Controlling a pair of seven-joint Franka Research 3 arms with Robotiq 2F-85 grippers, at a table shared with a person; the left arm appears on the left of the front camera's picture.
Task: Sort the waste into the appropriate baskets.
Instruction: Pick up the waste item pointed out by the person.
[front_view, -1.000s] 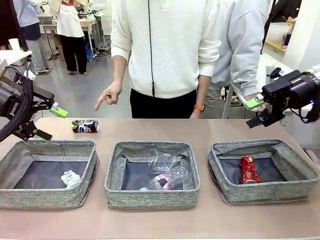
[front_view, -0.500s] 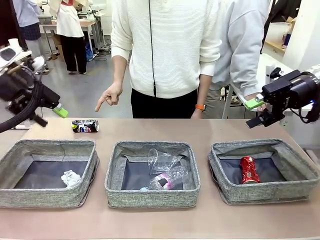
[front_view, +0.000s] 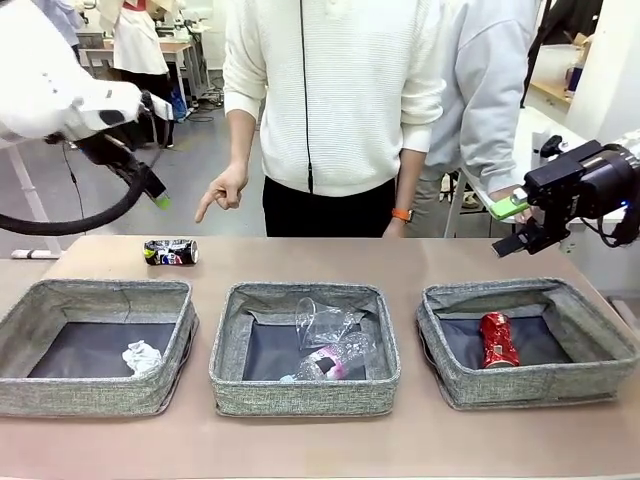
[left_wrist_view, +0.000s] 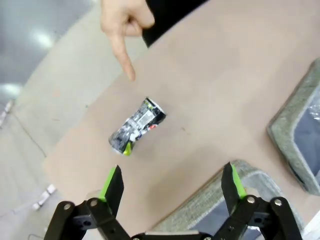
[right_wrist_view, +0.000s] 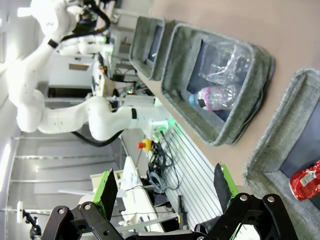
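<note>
Only the blue can (front_view: 170, 252) remains unsorted on the table (front_view: 420, 258); both grippers, left (left_wrist_view: 172, 184) and right (front_view: 508, 227), empty, fingers apart.

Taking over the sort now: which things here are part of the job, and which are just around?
Job:
crushed dark blue can, on the table
paper wad in left basket
cup and bottle in middle basket
red can in right basket

Around:
person's pointing hand

Left arm inward

Left gripper (front_view: 150, 187) moved from the tabletop's left edge, now above the crushed dark blue can (front_view: 171, 252), nearer the person's pointing hand (front_view: 221, 191).
</note>
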